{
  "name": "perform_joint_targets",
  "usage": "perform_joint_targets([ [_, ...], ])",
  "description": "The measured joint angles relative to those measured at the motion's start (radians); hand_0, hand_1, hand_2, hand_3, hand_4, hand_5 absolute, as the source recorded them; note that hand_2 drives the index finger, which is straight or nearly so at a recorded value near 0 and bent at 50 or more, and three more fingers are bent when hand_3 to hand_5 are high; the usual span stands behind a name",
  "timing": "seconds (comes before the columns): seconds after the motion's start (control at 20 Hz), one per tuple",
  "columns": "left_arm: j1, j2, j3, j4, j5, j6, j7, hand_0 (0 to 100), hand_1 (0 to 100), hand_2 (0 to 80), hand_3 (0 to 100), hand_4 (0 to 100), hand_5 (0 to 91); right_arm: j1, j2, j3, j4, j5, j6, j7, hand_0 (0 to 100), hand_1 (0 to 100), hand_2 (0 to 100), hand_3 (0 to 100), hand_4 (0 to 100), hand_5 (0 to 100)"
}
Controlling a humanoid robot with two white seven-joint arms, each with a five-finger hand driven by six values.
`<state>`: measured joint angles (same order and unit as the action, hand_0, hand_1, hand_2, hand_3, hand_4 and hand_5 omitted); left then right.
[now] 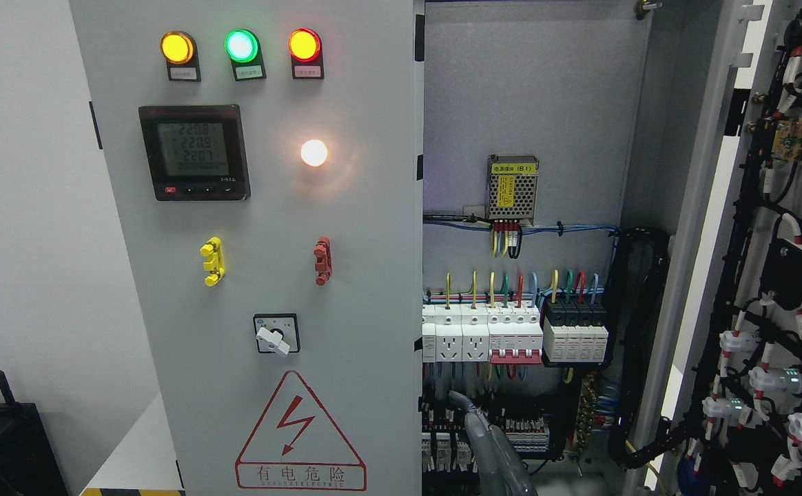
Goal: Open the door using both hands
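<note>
The grey cabinet's left door point(263, 207) is closed; it carries four lamps, a meter, two small handles and a warning triangle. Its right door point(773, 275) stands swung wide open at the picture's right, with its wired inner face showing. Between them the cabinet interior point(532, 103) is exposed, with a row of breakers point(511, 337). My right hand point(473, 420), grey, rises from the bottom edge in front of the lower terminals. Its fingers stretch upward and hold nothing, touching neither door. The left hand is out of view.
A power supply box point(511, 187) and coloured wires sit inside the cabinet. A thick black cable bundle point(642, 331) runs down near the right door's hinge side. At the lower left stand a black unit point(8, 448) and a white surface point(132, 448).
</note>
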<state>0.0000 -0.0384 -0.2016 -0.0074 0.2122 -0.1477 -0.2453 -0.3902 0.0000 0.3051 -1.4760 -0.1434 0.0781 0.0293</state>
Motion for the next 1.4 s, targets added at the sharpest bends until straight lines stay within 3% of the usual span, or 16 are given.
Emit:
perform_joint_targets([
  [0.95, 0.0, 0.0, 0.002, -0.023, 0.002, 0.0, -0.003, 0, 0, 0.0, 0, 4, 0.0, -0.049, 0.0, 0.005, 0.069, -0.039, -0.004, 0.005, 0, 0, 0, 0, 0, 0],
  [1.4, 0.0, 0.0, 0.002, -0.026, 0.003, 0.0, -0.003, 0, 0, 0.0, 0, 4, 0.0, -0.054, 0.0, 0.012, 0.067, -0.046, -0.004, 0.036, 0, 0, 0, 0, 0, 0],
])
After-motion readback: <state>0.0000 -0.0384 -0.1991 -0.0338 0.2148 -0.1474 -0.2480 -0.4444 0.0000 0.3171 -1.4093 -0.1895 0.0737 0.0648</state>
